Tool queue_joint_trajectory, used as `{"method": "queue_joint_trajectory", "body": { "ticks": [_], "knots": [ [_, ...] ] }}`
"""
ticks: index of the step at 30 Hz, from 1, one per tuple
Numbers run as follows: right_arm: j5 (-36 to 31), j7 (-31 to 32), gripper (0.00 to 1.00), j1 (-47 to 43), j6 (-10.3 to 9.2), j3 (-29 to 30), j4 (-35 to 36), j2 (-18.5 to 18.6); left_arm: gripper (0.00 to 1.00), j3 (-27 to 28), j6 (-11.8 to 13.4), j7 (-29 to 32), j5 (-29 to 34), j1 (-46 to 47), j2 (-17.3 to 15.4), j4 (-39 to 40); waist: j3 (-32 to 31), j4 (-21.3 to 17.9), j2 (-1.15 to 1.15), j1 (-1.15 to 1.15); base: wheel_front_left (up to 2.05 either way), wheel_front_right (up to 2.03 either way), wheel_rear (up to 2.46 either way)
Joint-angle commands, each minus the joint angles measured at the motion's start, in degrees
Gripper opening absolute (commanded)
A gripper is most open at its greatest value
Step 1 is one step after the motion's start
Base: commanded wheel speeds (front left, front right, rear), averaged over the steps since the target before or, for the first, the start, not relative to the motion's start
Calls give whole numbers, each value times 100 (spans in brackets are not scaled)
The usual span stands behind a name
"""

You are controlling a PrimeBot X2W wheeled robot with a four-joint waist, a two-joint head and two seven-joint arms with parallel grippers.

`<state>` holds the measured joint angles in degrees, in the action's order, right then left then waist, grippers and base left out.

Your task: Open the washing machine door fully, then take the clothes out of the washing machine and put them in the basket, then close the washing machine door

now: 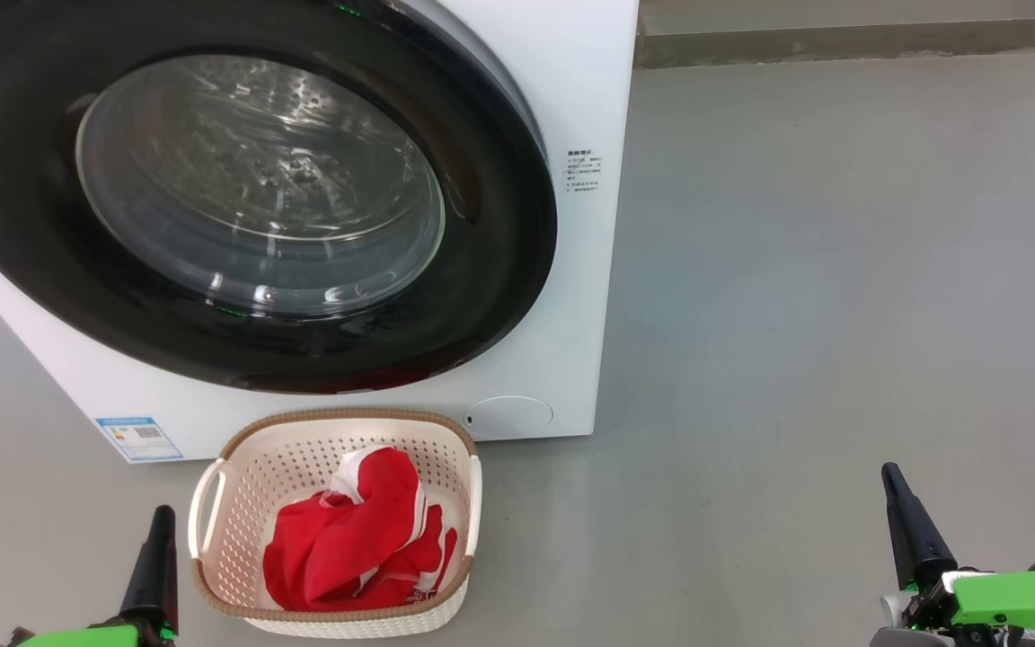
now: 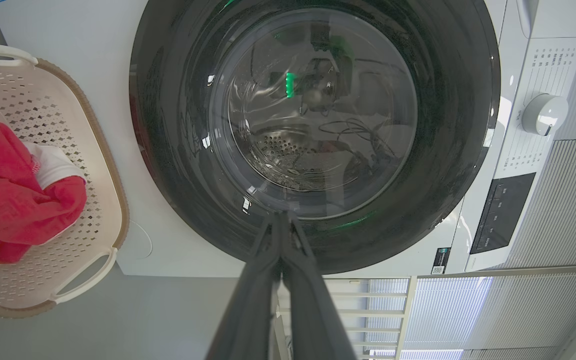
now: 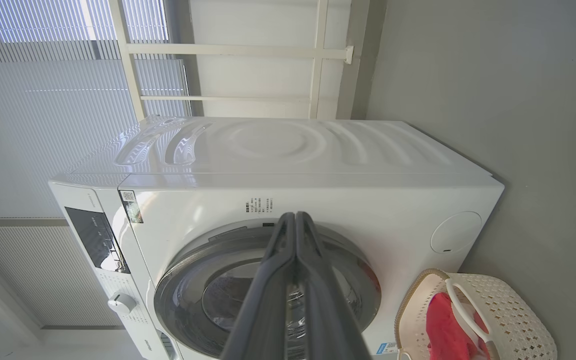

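door: washing machine door (image 1: 257,180) sits flush in the front of the washing machine (image 1: 589,108), no gap along the black rim; reads as closed.
drum: seen through the glass, bare steel, no red inside.
clothes: red clothes (image 1: 356,539) bunched in the basket (image 1: 347,416), heaped toward its near right corner, nothing draped over the rim. Soft pile, lies as dropped.
basket spot: on the floor (image 1: 796,314), far rim just beside the foot of the machine, under the door's lower arc, left of the round service flap (image 1: 508,416). Likely set there to keep the drum-to-basket carry short.
left gripper: left gripper (image 1: 161,521) low beside the basket's left handle, apart from it; fingers pressed together, nothing between them. In the left wrist view, tips aimed at the door's lower rim, not touching.
right gripper: right gripper (image 1: 893,481) well apart to the right over bare floor; fingers pressed together, empty.
arm pose: both held low and off the machine, looks like a rest pose (nothing within reach of either tip).
task state: judged complete, all three steps accounted for.
open point: latch engagement not checkable here; flush look is no proof of a click.
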<state>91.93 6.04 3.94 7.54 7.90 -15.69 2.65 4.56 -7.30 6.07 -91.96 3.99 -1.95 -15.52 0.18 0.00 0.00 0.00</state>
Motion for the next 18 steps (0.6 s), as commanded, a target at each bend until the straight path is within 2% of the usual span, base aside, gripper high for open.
{"method": "queue_joint_trajectory", "body": {
  "ticks": [1,18],
  "knots": [
    [23,46,0,224,-5,-138,167,22,0,196,-19,42,-20,220,-93,149,0,0,0,0,0,0,0],
    [23,45,0,224,-5,-138,167,22,0,196,-19,42,-20,219,-93,149,0,0,0,0,0,0,0]
  ]
}}
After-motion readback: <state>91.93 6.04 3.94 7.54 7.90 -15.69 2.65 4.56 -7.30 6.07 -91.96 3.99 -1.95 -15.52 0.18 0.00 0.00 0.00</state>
